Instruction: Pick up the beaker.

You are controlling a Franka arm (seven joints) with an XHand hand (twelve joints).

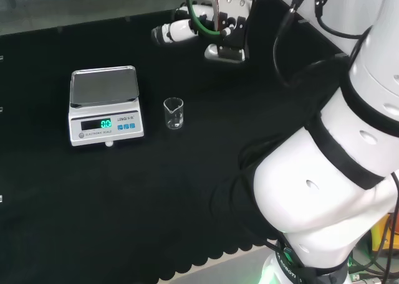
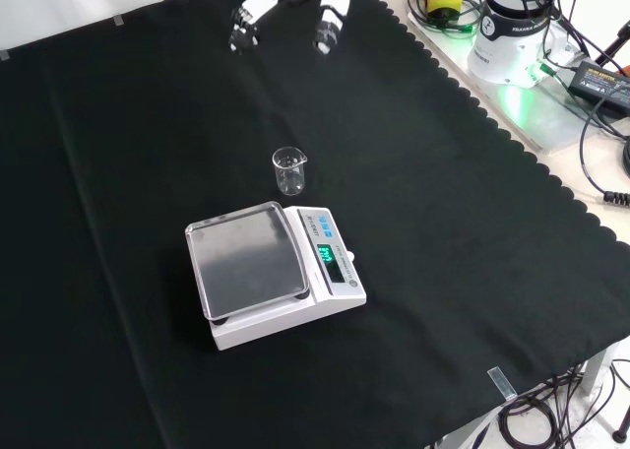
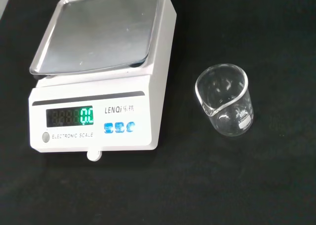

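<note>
The hand point(image 2: 295, 4) sits way up at the top edge of the front view, over the far end of the black cloth point(image 2: 472, 272), fingers point(image 2: 244, 21) hanging down relaxed and straight-ish with nothing in them, so it's released and empty. In the head view the hand point(image 1: 187, 30) is at the top, near the cloth's far edge, with the arm's big white links point(image 1: 324, 190) taking up the right side. There's loads of bare cloth between the hand and everything else. The beaker point(image 2: 289, 169) stands upright and looks empty, well apart from the hand, lower in the front view and roughly under it. In the head view the beaker point(image 1: 174, 113) is below and a bit left of the hand. Just beside it is a white scale point(image 2: 281, 272) with a steel pan, close but not touching; the wrist view shows a clear gap between beaker point(image 3: 225, 100) and scale point(image 3: 98, 87). The cloth's scalloped edge point(image 2: 512, 134) runs down the front view's right, well away from the beaker.
</note>
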